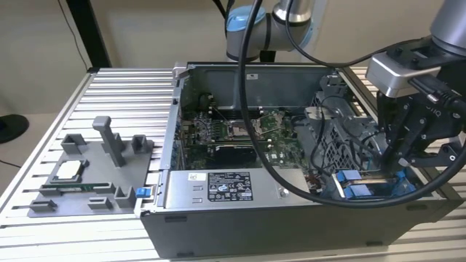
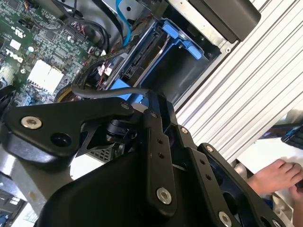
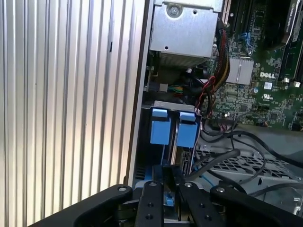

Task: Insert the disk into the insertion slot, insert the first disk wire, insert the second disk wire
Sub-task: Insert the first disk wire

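Observation:
The disk's bright blue frame (image 1: 356, 184) sits down in the insertion slot (image 1: 378, 192) at the case corner near the exterior view's right. Its two blue tabs (image 3: 160, 126) stand side by side in the first wrist view, and the frame (image 2: 182, 40) also appears in the second wrist view. My gripper (image 1: 391, 164) hangs directly over that bay. In the first wrist view its fingers (image 3: 166, 176) are drawn close together with a bit of blue between them. A black disk wire (image 2: 105, 91) runs up to the fingertips and ends there.
The silver power-supply box (image 1: 227, 188) lies beside the bay. Next to the slot are a perforated grey cage (image 1: 341, 139) and loose cables (image 3: 222, 158). A grey fixture (image 1: 91, 177) stands on the ribbed table (image 1: 124, 90). A person's hand (image 2: 274, 176) is outside the case.

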